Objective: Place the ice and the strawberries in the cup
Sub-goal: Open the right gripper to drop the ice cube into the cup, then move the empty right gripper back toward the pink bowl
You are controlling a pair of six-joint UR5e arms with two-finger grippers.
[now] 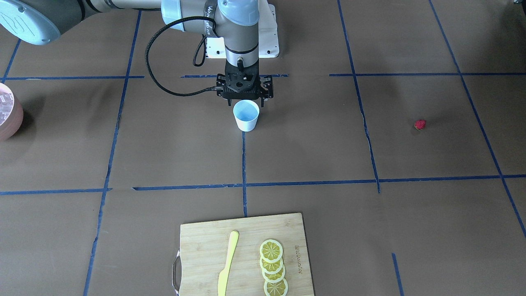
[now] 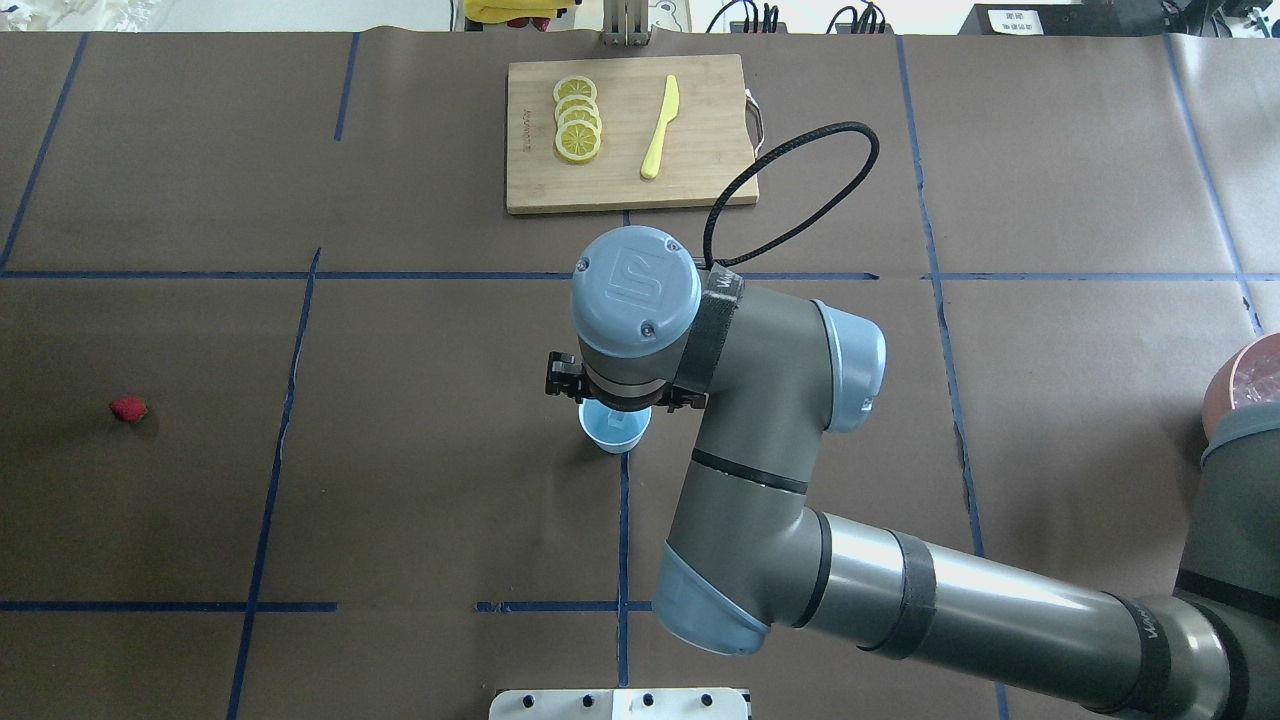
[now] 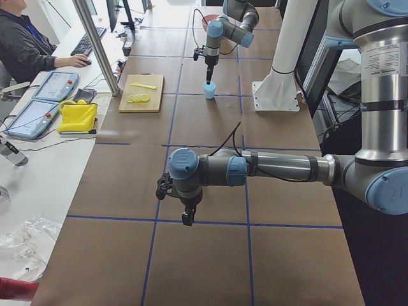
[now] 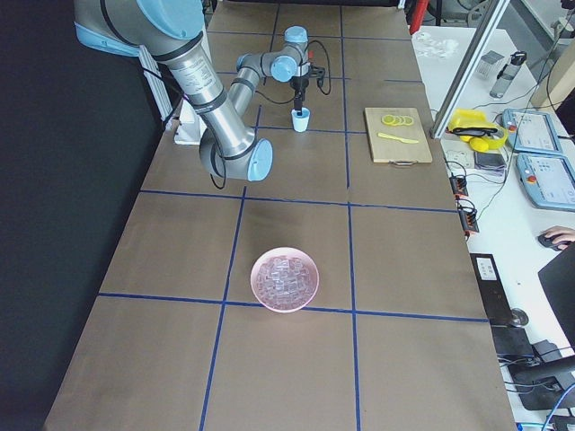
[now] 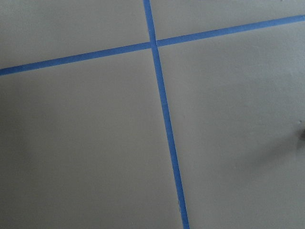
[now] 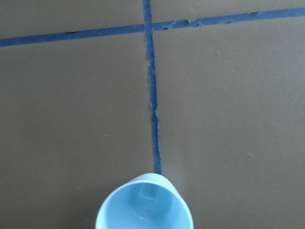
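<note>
Nearest, from the table's left end: left gripper (image 3: 185, 219), hovering over the table (image 3: 210, 255); spread or pressed together, cannot tell. Next, strawberry (image 2: 128, 408), loose on the table, well apart from the cup (image 1: 246, 116) toward the robot's left, so probably the left arm's to fetch. Then right gripper (image 1: 245, 97), straight above the cup, jaws open; one ice chunk (image 6: 147, 192) inside. Farthest, bowl (image 4: 259, 289) heaped with more ice.

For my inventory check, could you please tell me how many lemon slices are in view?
4 lemon slices, overlapping in one row on the wooden cutting board, beside the yellow knife; others could hide beneath them.
</note>
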